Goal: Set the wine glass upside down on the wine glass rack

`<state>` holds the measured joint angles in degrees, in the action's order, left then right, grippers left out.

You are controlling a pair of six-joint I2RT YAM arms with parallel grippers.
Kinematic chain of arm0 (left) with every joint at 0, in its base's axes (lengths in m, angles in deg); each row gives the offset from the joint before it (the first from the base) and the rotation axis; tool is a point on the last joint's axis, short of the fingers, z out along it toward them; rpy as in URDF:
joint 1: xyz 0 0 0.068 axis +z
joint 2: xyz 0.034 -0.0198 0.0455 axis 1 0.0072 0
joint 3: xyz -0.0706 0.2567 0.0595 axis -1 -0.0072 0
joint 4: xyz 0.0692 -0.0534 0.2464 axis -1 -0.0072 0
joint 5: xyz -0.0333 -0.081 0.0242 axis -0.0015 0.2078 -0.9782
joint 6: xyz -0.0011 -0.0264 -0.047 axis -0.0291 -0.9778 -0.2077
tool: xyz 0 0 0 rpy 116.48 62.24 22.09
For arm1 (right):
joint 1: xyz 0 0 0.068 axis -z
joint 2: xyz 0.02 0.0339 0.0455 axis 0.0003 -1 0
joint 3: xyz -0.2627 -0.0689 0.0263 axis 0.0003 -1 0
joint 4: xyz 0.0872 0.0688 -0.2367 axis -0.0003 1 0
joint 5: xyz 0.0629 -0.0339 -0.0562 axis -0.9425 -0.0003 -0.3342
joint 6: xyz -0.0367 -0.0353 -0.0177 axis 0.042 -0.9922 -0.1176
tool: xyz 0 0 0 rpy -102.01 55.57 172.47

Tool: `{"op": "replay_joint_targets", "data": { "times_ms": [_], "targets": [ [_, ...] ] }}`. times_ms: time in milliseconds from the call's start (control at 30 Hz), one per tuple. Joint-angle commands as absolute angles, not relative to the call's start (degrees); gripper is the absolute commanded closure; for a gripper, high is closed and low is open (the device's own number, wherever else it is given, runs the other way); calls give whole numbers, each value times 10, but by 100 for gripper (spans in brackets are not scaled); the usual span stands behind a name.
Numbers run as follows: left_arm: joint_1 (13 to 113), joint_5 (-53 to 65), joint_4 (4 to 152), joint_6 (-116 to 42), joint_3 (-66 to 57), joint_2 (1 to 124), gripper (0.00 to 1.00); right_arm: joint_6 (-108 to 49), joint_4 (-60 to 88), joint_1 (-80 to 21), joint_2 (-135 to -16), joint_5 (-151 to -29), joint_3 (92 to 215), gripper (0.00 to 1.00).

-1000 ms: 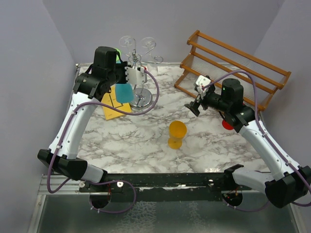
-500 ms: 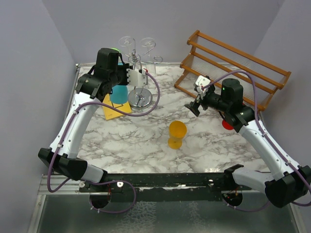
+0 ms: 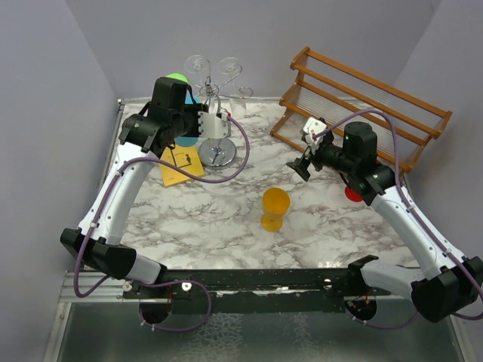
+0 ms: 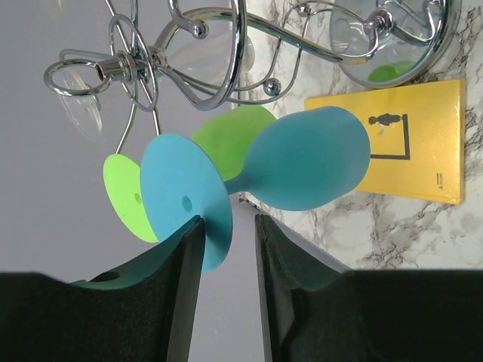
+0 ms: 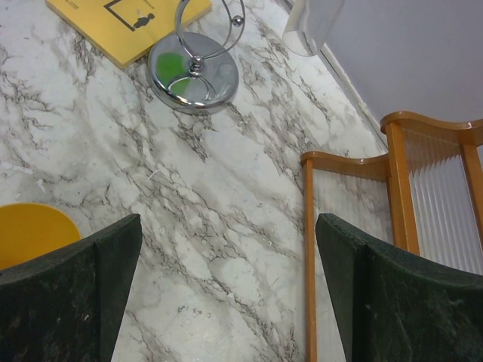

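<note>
The chrome wine glass rack stands at the back left; its scroll arms fill the top of the left wrist view. A blue wine glass is up at the arms, foot towards the camera, beside a green glass that hangs there. My left gripper has its jaws apart around the rim of the blue foot, which touches the left finger only; bare wall shows between it and the right finger. From above, the glass is mostly hidden under the left gripper. My right gripper is wide open, empty, over the marble.
An orange glass stands upside down mid-table. A yellow card lies beside the rack's base. A brown wooden slatted rack stands at the back right. A red thing lies under the right arm. Clear glasses hang on the rack.
My left gripper has moved down a little with the blue glass at the rack's arms. Its jaws now stand apart around the foot. The right arm has not moved.
</note>
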<state>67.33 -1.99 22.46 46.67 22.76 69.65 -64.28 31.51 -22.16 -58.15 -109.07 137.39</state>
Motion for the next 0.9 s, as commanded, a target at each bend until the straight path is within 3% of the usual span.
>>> {"op": "replay_joint_targets", "data": {
  "times_ms": [0, 333, 667, 867],
  "targets": [
    [669, 7, 201, 458, 244, 698, 62, -650, 313, -223, -580, -1093, 1371, 3],
    [668, 27, 185, 447, 261, 695, 52, -653, 313, -223, -586, -1093, 1369, 3],
    [668, 81, 166, 410, 288, 692, 36, -661, 331, -223, -593, -1097, 1384, 3],
    [668, 138, 181, 357, 306, 684, 20, -674, 398, -223, -627, -1142, 1432, 3]
  ]
}}
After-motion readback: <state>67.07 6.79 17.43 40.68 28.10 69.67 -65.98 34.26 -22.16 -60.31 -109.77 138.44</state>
